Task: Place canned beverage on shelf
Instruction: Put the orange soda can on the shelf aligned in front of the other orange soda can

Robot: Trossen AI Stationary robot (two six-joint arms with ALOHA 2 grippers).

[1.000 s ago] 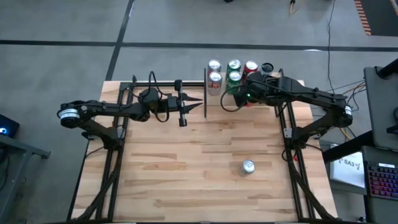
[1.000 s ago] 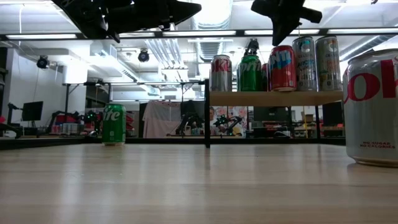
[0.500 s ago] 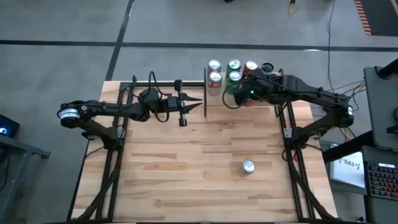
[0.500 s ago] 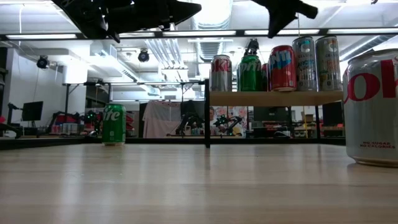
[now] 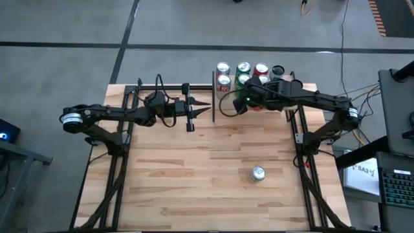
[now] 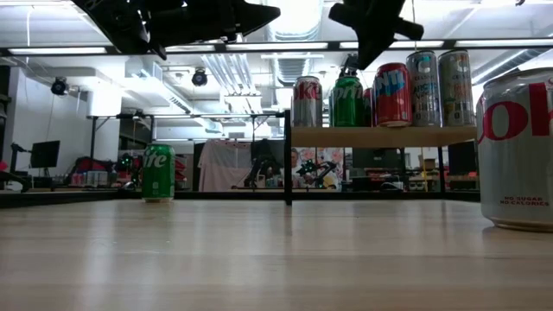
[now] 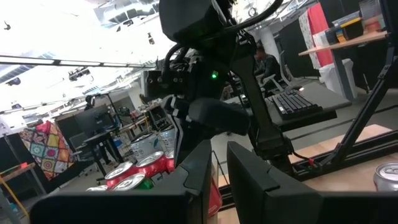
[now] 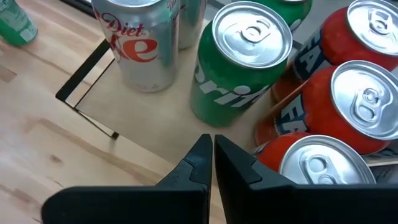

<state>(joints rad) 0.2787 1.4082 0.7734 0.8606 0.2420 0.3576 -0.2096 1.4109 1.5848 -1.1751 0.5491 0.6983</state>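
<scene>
The right gripper (image 8: 212, 163) was seen with its fingers (image 8: 236, 163) pressed together on nothing, poised above the near edge of the shelf (image 8: 161, 134), just short of the cans. Directly beyond the fingertips a green can (image 8: 242, 62) was standing upright, with a Diet Coke can (image 8: 140, 46) beside it and red cans (image 8: 348, 106) crowded on its other side. A thin black post (image 8: 84, 78) was seen at the shelf's corner.

From overhead, the right gripper (image 5: 240, 103) was placed over the shelf's near side, at the far edge of the tabletop (image 5: 194, 175). The left gripper (image 5: 206, 110) was held just left of the shelf's black post (image 5: 213, 97), its fingers nearly closed and nothing held between them.

A silver canned beverage (image 5: 258, 173) was left standing on the table, well apart from both grippers, near and to the right. In the low view it was seen large at the right edge (image 6: 517, 151), while a green can (image 6: 158, 173) was set far off to the left. The shelf (image 6: 380, 136) was raised on black legs, with cans lined along it. Behind the table a workshop with ceiling lights and desks was visible.
</scene>
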